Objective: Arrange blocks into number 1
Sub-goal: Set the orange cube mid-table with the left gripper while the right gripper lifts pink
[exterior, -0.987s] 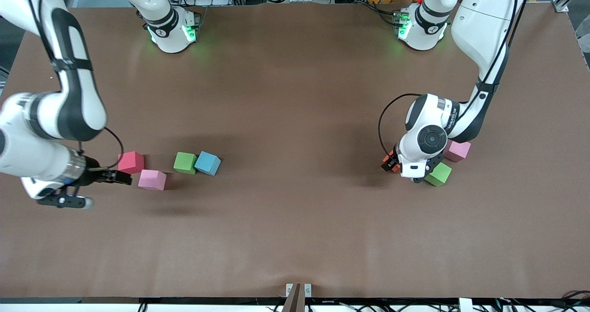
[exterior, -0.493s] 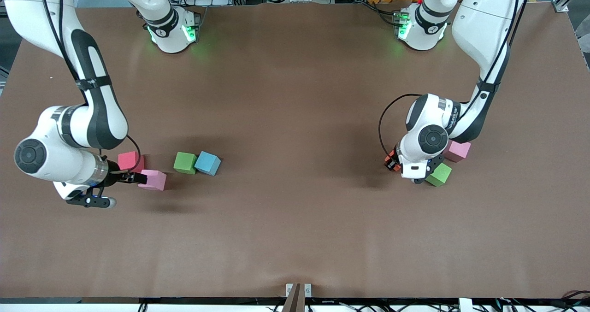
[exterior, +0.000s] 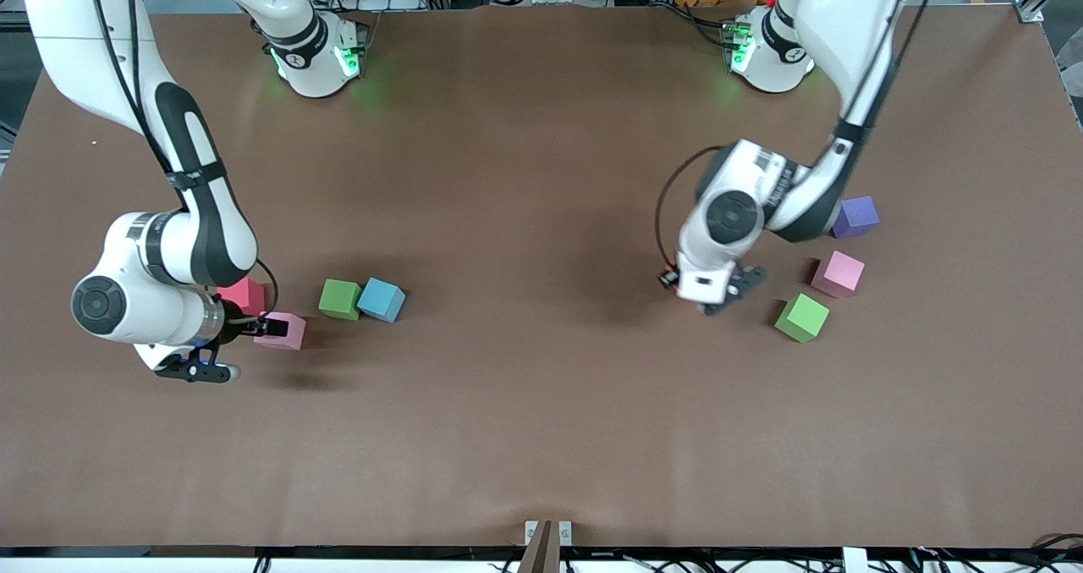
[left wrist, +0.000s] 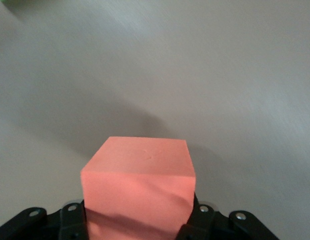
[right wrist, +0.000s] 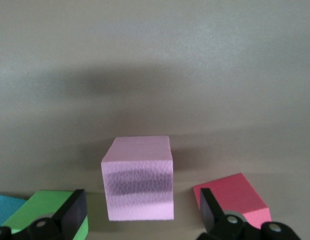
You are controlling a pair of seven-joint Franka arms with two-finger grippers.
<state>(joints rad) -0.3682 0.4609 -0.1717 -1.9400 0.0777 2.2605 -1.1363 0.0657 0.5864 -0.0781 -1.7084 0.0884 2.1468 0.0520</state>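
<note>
The left end effector (exterior: 706, 289) has its fingers clamped on the orange block (left wrist: 140, 192), which it carries in the air over bare worktop (exterior: 541, 429) toward the middle, so that cube looks like the first piece on its way to wherever the figure will stand. The right end effector (exterior: 269, 327) sits low at the right arm's end, its fingers spread wide to either side of a pink block (right wrist: 140, 182) but not yet closed on it; the red block (exterior: 244, 294) lies just beside, a little farther from the front camera. Close by, a green block (exterior: 340, 299) touches the light blue cube (exterior: 382, 300). At the left arm's end another green block (exterior: 801, 317), the second pink block (exterior: 838, 273) and the purple cube (exterior: 856, 217) rest apart from one another. From here I would say the job has barely begun: no line or stroke of a number 1 shows anywhere, the blocks are in two loose clusters at either end, and nearly all the gathering and lining-up is left to do.
</note>
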